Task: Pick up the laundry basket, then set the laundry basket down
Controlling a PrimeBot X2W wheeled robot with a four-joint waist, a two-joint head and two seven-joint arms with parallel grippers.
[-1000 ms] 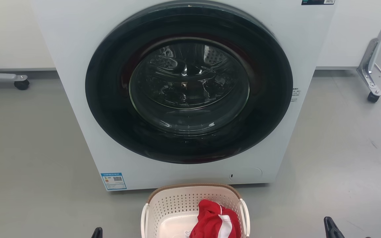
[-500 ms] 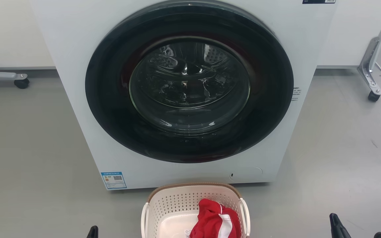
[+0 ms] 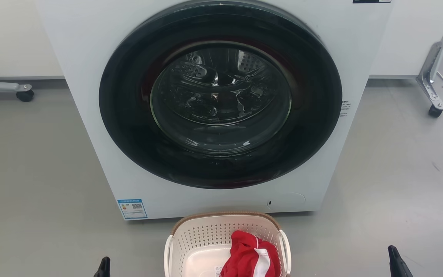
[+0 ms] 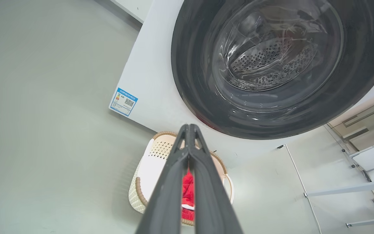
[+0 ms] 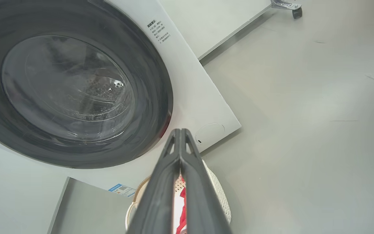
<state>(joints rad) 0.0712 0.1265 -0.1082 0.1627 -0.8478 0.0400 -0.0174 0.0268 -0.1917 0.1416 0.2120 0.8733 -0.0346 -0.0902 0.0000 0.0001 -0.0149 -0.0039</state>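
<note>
Just before the washer (image 3: 221,96), the laundry basket (image 3: 206,235) sits on grey floor (image 3: 33,173).

White washer (image 3: 83,57), dark round door (image 3: 125,115), red cloth (image 3: 244,256), grey floor (image 3: 33,173)

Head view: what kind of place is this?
Likely a laundry corner in a workshop or test room: a white front-loading washing machine, a laundry basket holding a red garment on the grey floor, and caster-wheeled metal frame legs nearby.

Cream perforated laundry basket (image 3: 202,242), brown rim, white handles, upright on floor
</note>
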